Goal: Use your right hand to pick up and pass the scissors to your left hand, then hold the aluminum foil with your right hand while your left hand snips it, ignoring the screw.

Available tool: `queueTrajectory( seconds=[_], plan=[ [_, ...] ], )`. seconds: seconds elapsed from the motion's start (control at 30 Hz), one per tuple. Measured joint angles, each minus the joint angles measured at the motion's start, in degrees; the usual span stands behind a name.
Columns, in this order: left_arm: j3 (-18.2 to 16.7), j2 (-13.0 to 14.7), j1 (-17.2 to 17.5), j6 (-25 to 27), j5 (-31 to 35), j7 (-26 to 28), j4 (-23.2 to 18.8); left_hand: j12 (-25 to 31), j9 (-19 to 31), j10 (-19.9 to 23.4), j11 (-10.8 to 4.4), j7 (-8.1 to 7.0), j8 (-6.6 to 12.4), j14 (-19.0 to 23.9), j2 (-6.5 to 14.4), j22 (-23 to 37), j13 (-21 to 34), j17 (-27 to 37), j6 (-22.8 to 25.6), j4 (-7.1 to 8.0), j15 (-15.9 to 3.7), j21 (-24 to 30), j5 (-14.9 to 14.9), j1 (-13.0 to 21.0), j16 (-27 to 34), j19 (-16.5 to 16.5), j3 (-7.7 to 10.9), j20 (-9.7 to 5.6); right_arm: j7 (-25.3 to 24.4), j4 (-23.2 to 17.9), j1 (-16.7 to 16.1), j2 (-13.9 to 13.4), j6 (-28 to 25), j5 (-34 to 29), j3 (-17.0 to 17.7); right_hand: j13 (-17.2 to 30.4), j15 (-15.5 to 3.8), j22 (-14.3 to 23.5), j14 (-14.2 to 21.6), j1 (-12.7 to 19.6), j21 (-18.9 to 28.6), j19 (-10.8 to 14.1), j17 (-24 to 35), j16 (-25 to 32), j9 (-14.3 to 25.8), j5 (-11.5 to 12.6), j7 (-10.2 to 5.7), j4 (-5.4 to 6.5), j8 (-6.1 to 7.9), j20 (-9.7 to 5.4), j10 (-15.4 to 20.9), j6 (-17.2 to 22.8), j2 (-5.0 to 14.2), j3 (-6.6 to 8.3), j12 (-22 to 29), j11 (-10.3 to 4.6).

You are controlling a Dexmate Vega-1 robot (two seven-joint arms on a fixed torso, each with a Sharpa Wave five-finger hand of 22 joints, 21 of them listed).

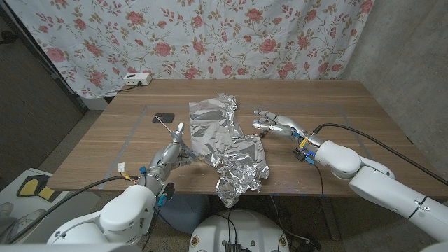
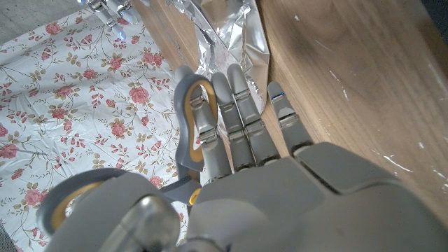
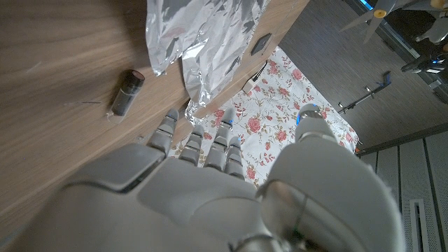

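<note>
From my left wrist, the scissors (image 2: 192, 133) show me only their grey and yellow handle loops; my own fingers (image 2: 238, 119) cover the part where the blades start, and one loop is partly hidden by my thumb. From my head, the scissors' blades (image 1: 170, 127) are thin and hard to tell apart. The aluminum foil (image 2: 227, 31) is cut off at the edge in both wrist pictures. The small dark screw (image 3: 127, 91) beside my right hand (image 3: 203, 189) is blurred, and from above it shows just below my right fingertips. The dark flat thing (image 1: 164, 117) beyond the foil looks like a phone.
</note>
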Motion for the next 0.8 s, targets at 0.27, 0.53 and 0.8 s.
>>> queueTrajectory(
  seconds=[0.27,0.53,0.8],
  plan=[
    [-0.7,-0.4,1.3,-0.6,0.5,-0.8,-0.3,0.0,0.1,0.0,0.00,-0.09,0.00,0.0,0.0,0.0,0.0,0.0,-0.1,0.08,0.00,-0.2,0.3,0.0,0.0,0.0,-0.08,0.00,-0.1,-1.5,0.7,0.3,-1.8,-1.5,-1.7,0.0,0.00,0.0,0.6,0.5,0.0,0.4,0.0,0.2,0.0,0.0,0.00,-0.02,0.00,0.39,1.0,0.0,-0.12,-0.03,-0.2,3.33],
    [-1.7,-0.6,2.8,-1.6,0.9,-2.1,-0.5,0.0,0.4,0.0,0.00,0.03,-0.04,0.0,0.2,0.0,0.0,0.0,0.0,0.08,0.00,-0.4,0.7,0.2,0.0,0.0,-0.08,0.00,-0.6,-3.0,1.3,0.5,-3.8,-3.6,-3.2,-0.2,0.31,0.0,0.9,0.7,0.0,1.3,0.0,0.4,0.0,0.0,0.00,-0.24,0.00,0.10,1.9,0.0,-0.35,-0.24,-0.2,5.51],
    [-3.2,-1.0,4.4,-2.2,1.4,-3.8,-0.8,0.0,0.5,0.0,0.00,0.03,-0.38,0.0,0.2,0.0,0.0,-0.3,0.0,0.08,0.00,-0.4,1.1,0.2,0.0,0.0,-0.07,0.00,-0.8,-4.2,2.0,1.0,-5.8,-5.7,-5.0,-0.2,0.33,0.0,1.5,0.7,0.0,1.6,0.0,0.7,0.0,0.0,0.32,-0.23,0.00,0.41,2.3,-0.3,-0.35,-0.24,-0.2,5.88]
  ],
)
